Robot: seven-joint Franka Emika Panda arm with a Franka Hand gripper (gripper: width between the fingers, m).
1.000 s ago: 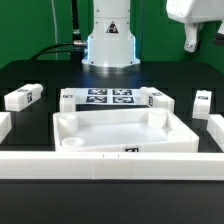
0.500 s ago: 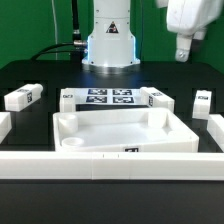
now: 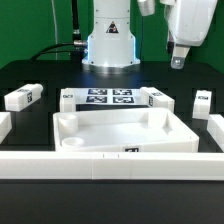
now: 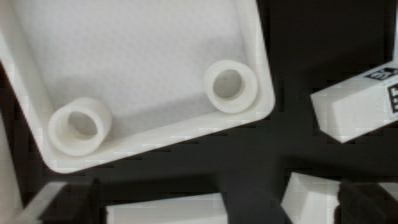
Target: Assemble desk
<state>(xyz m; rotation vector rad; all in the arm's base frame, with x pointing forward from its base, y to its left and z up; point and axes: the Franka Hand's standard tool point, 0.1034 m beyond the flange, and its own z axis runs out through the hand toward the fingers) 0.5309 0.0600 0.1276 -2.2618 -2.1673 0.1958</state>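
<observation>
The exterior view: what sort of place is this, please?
Probably a robotics lab bench. A robot arm stands at the back of a black table, a marker board of printed tags lies on it, and a white desk leg carries a tag too.

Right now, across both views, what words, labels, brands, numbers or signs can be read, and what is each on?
No words, brands or numbers are readable.
marker board: black-and-white tag patterns, no letters.
leg at the exterior view's left: tag pattern, too small to decode.
desk top: small dark tag on near wall, too small.
leg in the wrist view: tag cut off, blurred.
</observation>
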